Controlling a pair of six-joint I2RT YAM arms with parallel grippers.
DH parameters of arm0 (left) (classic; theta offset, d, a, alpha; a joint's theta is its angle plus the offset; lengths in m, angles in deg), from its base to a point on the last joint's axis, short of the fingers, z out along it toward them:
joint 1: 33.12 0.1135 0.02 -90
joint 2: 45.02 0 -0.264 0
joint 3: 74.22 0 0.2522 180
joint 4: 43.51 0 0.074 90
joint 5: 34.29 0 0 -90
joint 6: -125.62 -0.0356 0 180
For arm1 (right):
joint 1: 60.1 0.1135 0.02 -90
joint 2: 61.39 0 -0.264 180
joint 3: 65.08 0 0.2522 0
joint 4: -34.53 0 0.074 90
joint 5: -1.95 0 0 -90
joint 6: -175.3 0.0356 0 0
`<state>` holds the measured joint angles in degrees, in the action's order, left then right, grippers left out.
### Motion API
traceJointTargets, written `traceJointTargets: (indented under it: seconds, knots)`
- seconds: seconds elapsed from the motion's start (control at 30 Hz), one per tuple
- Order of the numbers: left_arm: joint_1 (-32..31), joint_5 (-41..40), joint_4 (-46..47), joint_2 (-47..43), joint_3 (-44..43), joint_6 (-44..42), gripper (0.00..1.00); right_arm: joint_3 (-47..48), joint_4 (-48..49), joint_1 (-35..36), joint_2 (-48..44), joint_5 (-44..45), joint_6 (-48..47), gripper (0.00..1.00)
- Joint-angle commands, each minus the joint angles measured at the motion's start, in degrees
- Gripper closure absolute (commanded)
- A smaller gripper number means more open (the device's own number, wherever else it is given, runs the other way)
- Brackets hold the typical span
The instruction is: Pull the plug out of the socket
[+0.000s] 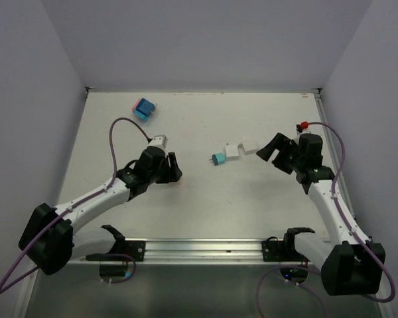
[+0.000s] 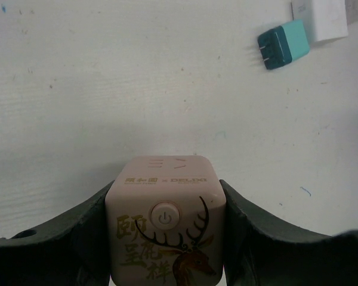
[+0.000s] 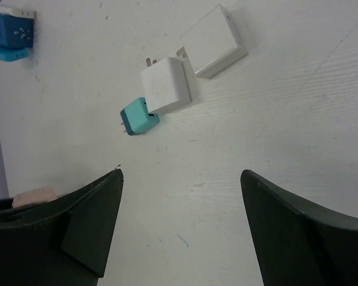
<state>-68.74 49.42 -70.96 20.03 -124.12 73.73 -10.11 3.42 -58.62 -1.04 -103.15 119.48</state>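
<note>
Table (image 1: 205, 212), white and scuffed, carried everything in front of you. Your left arm (image 1: 93, 199) reached in from the near left, and your right arm (image 1: 331, 199) from the near right. The left pincer (image 1: 174, 167) was clenched on the socket (image 2: 164, 220), a pale pink cube with a round power button and a deer drawn on its face. One finger pressed each side, as the left wrist view showed. Your right pincer (image 3: 182, 174) was released, its fingers spread wide over bare table with nothing between them. It hung over the right part of the table, well apart from the left one.

A blue cube (image 1: 144, 108) sat alone near the far left corner. Two white blocks lay in a row between your pincers. The large white block (image 3: 216, 40) was farthest from the socket. The small white block (image 3: 165, 86), two prongs showing, lay just beside it. The plug (image 3: 139, 117), small and teal, lay on the table with one corner against the small white block. Its prongs pointed away from that block, and it sat clear of the socket.
</note>
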Motion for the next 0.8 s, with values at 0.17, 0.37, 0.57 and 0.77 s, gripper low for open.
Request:
traceJointTargets:
  seconds: [0.17, 0.37, 0.57, 0.77]
  knots:
    - [0.99, -3.03, 12.38, 18.86, -19.89, -4.78, 1.00, -4.29, -6.03, 0.10, -12.79, -8.46, -0.51, 0.17]
    - [0.99, -7.60, 9.91, 36.52, -38.09, -10.94, 1.00, -5.53, -10.43, 0.11, -17.81, -10.75, -1.65, 0.15]
    - [1.07, -8.57, 9.91, 49.01, -50.23, -15.60, 1.00, -7.19, -12.19, 0.28, -20.54, -11.27, -2.71, 0.10]
    - [1.07, -9.53, 16.24, 55.35, -53.86, -18.68, 0.93, -7.72, -12.10, 0.37, -20.46, -12.07, -3.41, 0.10]
